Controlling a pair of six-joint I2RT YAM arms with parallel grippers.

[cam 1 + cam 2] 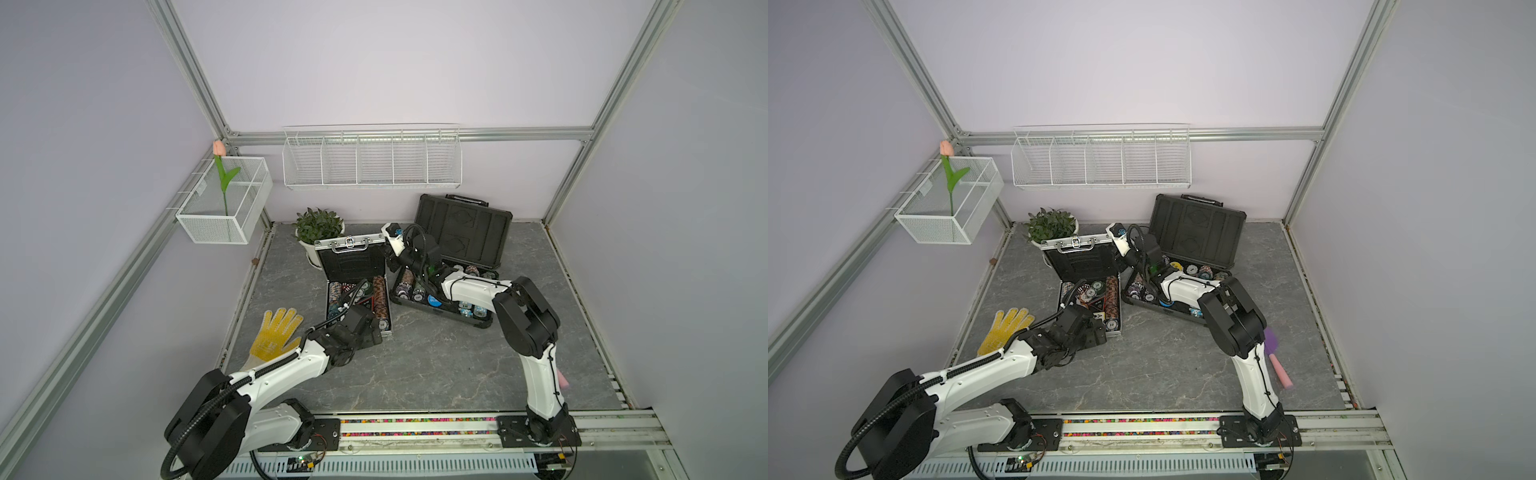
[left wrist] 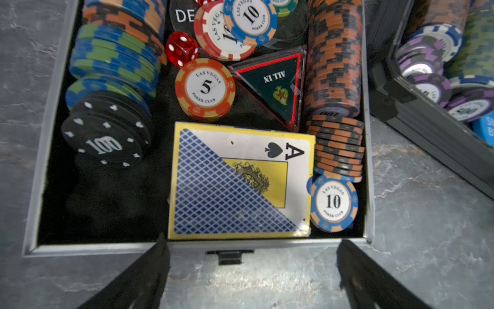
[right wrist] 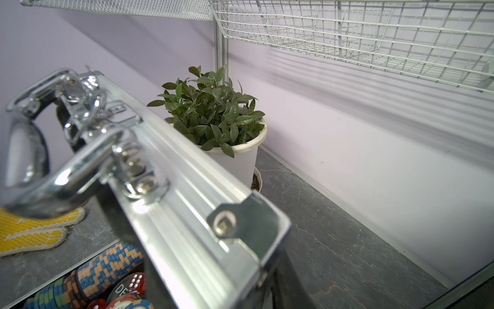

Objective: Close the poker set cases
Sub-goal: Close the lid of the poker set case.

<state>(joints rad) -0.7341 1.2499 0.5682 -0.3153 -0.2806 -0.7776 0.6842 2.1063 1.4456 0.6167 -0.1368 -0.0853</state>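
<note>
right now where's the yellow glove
In both top views the yellow glove lies flat on the table's left side, beside the open silver case and just beyond the left arm's forearm.

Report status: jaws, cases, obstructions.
Left gripper open at silver case front rim. Right gripper shut on silver case lid. Dark grey case open too. Potted plant behind lid.

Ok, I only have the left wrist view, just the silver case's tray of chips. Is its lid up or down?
Observer: Up. The silver case's lid stands nearly upright, wide open.
Operator: Where's the right hand?
Observer: The right hand is at that lid's top corner; whether it grips is unclear.
Operator: And the dark case?
Observer: The dark case is open too, its lid raised.
</note>
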